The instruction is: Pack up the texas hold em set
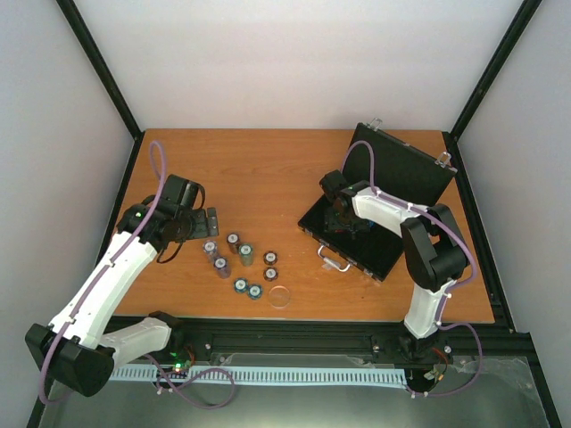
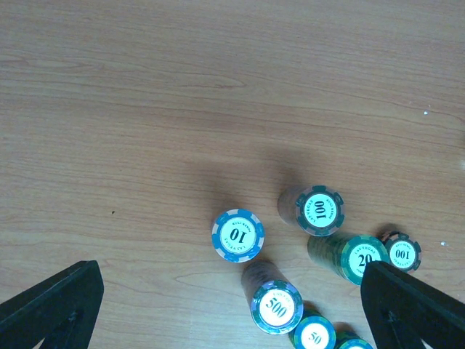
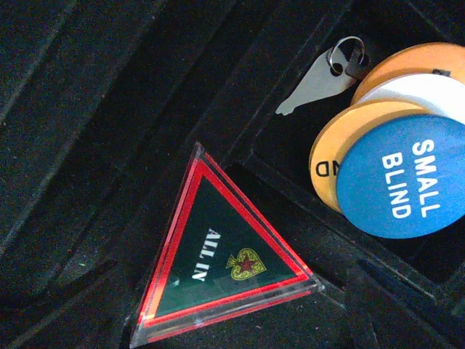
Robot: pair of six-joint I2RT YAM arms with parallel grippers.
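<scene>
The black case (image 1: 352, 245) lies open at the right, its lid (image 1: 406, 165) tilted back. Several small chip stacks (image 1: 234, 259) stand on the table left of centre. My left gripper (image 1: 202, 221) is open and empty just left of them. In the left wrist view its fingers (image 2: 58, 305) straddle the "10" stack (image 2: 237, 235) and the "500" stack (image 2: 276, 307). My right gripper (image 1: 343, 218) is low inside the case and open. The dark red-edged "ALL IN" triangular token (image 3: 218, 254) lies flat between its dark fingers. The blue "SMALL BLIND" disc (image 3: 403, 178) rests in a recess beside it.
Orange discs (image 3: 334, 149) and a white one lie under the blue disc, with a small silver key (image 3: 316, 83) beside them. A clear round disc (image 1: 280, 296) lies near the table's front edge. The case's silver handle (image 1: 334, 260) faces the chips. White walls enclose the table.
</scene>
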